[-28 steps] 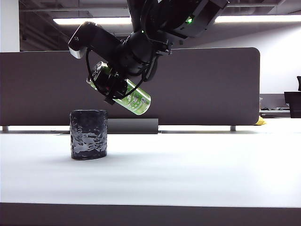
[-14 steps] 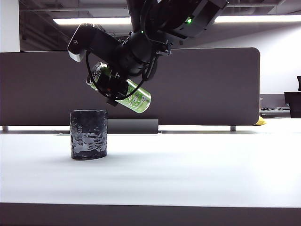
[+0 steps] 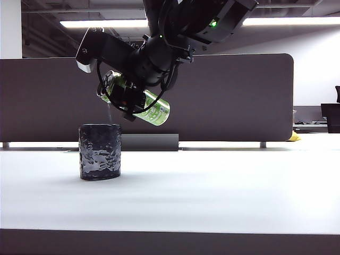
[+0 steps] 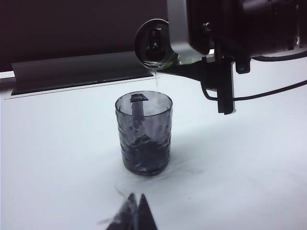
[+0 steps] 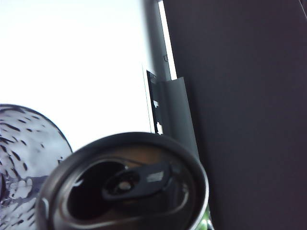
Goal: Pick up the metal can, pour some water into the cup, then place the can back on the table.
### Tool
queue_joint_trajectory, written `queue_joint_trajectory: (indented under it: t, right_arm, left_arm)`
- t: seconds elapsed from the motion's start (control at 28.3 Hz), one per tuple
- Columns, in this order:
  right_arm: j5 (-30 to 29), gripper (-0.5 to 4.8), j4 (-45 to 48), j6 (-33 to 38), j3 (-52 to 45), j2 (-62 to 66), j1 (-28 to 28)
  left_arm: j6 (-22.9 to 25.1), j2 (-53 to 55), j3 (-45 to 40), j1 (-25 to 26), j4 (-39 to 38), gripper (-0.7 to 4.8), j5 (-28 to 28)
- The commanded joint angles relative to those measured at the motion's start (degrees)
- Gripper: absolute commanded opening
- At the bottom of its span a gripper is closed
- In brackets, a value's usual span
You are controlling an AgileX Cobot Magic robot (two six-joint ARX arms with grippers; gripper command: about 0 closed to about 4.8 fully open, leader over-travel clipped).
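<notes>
One thin stream falls from the metal can (image 3: pixel 143 103), tilted onto its side above the cup (image 3: pixel 100 151) on the table (image 3: pixel 212 191), clamped in the right gripper (image 3: pixel 130 101). The left gripper (image 4: pixel 132 218) waits low near the cup, its fingertips apparently together. Risk: further tilt could throw water past the rim, since the stream lands near its edge.
</notes>
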Motion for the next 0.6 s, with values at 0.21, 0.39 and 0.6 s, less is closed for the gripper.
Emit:
queue_joint_trajectory:
  t: [0.21,0.39,0.6]
  right_arm:
    - [0.37,2.37,-0.28,-2.01,0.59,0.07,0.92]
    - [1.4,2.37,-0.22,-3.32,0.61,0.07,0.92]
    - [1.4,2.37,-0.11,-3.91,0.61,0.07,0.92]
  left_arm:
    - [0.0,0.07,0.07,0.0,0.77,-0.05,0.0]
    - [0.0,0.07,0.07,0.02,0.79,-0.05,0.0]
    - [0.0,0.07,0.07,0.02,0.77,-0.05,0.0]
